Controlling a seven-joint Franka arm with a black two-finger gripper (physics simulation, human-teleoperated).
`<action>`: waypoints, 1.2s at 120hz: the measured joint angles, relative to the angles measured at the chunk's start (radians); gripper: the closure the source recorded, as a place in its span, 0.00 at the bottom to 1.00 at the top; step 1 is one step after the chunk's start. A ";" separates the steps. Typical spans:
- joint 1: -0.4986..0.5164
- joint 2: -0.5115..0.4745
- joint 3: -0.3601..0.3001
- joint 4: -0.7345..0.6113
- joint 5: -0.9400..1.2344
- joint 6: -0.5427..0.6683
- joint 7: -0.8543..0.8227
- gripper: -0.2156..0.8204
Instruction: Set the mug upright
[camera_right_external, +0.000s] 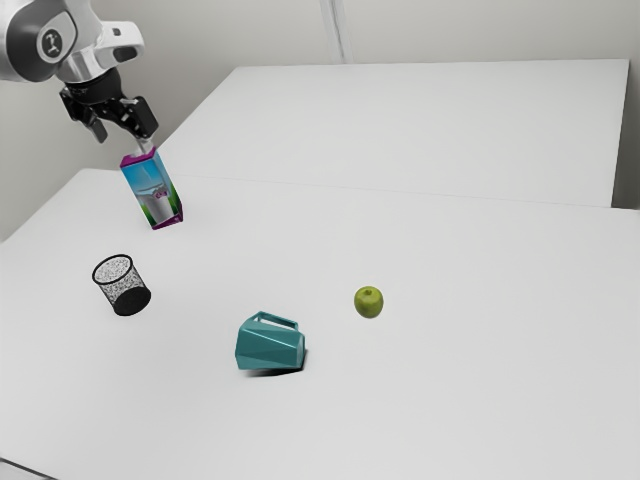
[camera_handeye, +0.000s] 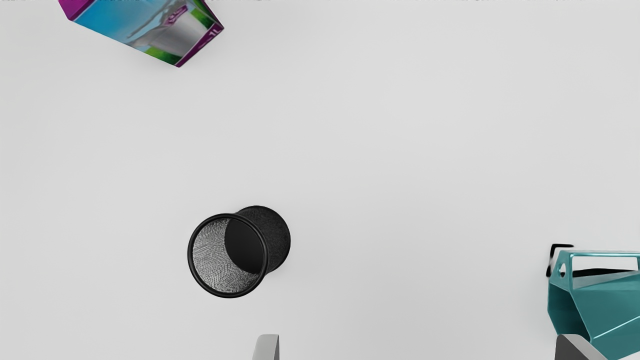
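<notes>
Teal faceted mug (camera_right_external: 270, 346) lies on its side, well apart from the white worktop's (camera_right_external: 420, 420) far edge and black cylindrical mesh cup (camera_right_external: 122, 287), the black two-fingered pincer (camera_right_external: 124, 134) raised, released.

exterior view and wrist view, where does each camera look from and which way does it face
Exterior view: from the arm's side, looking down across the table; the arm and its gripper show at upper left.
Wrist view: carried on the arm's end, looking down at the table; the gripper's two fingertips, set apart, show at the bottom edge.
Shared: the carton, the mesh cup and the tipped mug, partly cut off in the wrist view.
</notes>
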 joint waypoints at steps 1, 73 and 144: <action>0.000 0.000 0.000 0.000 0.000 0.001 0.000 0.21; 0.065 0.050 0.000 -0.193 -0.302 0.031 -0.034 0.21; 0.137 0.247 -0.017 -0.455 -0.877 0.016 -0.101 0.21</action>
